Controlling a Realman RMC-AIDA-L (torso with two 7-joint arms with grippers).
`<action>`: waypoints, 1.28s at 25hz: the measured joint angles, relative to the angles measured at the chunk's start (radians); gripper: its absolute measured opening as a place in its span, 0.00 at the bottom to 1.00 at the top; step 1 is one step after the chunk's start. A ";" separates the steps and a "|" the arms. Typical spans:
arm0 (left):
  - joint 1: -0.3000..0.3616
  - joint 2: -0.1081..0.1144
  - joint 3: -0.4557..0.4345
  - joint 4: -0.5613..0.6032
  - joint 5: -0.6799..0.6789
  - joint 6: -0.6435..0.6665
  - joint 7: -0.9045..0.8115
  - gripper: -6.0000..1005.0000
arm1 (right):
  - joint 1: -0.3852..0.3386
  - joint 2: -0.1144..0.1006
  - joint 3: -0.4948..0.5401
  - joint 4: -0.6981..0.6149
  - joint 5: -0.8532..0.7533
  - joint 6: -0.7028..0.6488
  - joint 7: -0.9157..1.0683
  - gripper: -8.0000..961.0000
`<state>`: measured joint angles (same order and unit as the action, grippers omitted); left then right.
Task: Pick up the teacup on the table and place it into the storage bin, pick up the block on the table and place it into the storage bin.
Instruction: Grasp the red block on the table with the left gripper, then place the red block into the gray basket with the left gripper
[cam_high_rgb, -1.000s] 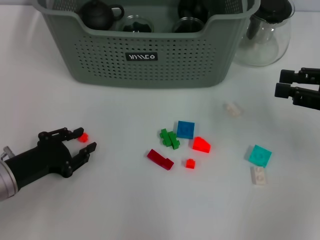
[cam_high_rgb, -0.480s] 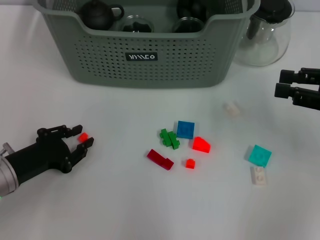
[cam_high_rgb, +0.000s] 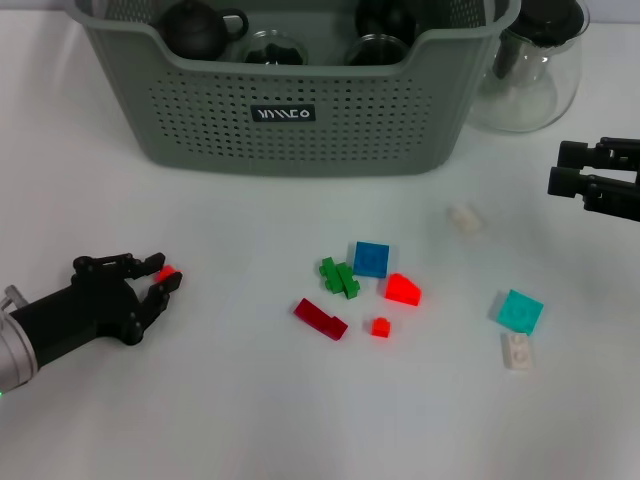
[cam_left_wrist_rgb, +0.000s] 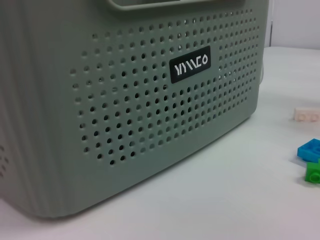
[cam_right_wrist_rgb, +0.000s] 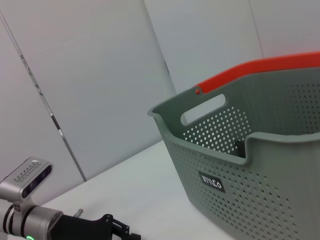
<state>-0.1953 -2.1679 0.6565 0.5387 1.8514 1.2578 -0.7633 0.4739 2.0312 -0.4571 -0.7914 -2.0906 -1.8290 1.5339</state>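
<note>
From the head view we see the left gripper (cam_high_rgb: 163, 277) low over the white table (cam_high_rgb: 200, 400), its fingers (cam_high_rgb: 166, 286) pinching a small red block (cam_high_rgb: 165, 271) between their tips. Ahead of those fingers stands the storage bin (cam_high_rgb: 300, 120), grey-green with perforated walls and a black label; inside it we make out a dark teapot (cam_high_rgb: 196, 28) and glass cups (cam_high_rgb: 275, 48). To the fingers' right, well apart, lie the loose blocks: a green block (cam_high_rgb: 340, 277) touching a blue block (cam_high_rgb: 371, 259), an orange-red wedge (cam_high_rgb: 403, 290), a dark red block (cam_high_rgb: 320, 319), a tiny red cube (cam_high_rgb: 380, 327), a teal tile (cam_high_rgb: 520, 311), a white block (cam_high_rgb: 517, 351) just beside it, and a pale block (cam_high_rgb: 463, 219) nearer the bin. A clear glass jug (cam_high_rgb: 530, 70) stands beside the bin's right end. The right gripper (cam_high_rgb: 562, 167) hangs at the right edge, clear of everything; its fingers are partly open, with nothing between them.

In the left wrist view we face the bin's perforated wall (cam_left_wrist_rgb: 125, 125) and its label, with the blue block (cam_left_wrist_rgb: 311, 149), green block (cam_left_wrist_rgb: 314, 171) and pale block (cam_left_wrist_rgb: 306, 114) off to one side. The fingers do not show here.

In the right wrist view we see the bin (cam_right_wrist_rgb: 240, 165) with an orange-red rim band at its far side, and the left arm (cam_right_wrist_rgb: 55, 226) low on the table.
</note>
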 joint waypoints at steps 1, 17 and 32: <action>0.001 0.000 0.000 0.001 0.000 0.000 -0.003 0.30 | 0.000 0.000 0.000 0.000 0.000 0.000 0.000 0.51; -0.004 0.046 -0.037 0.079 0.008 0.183 -0.289 0.16 | -0.003 -0.002 0.000 0.000 0.000 0.001 0.000 0.51; -0.374 0.192 -0.256 0.104 -0.043 0.667 -0.985 0.18 | 0.002 0.001 0.000 0.000 0.000 0.000 -0.001 0.51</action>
<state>-0.5691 -1.9759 0.4002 0.6422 1.8088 1.9250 -1.7487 0.4759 2.0320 -0.4573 -0.7916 -2.0908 -1.8293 1.5329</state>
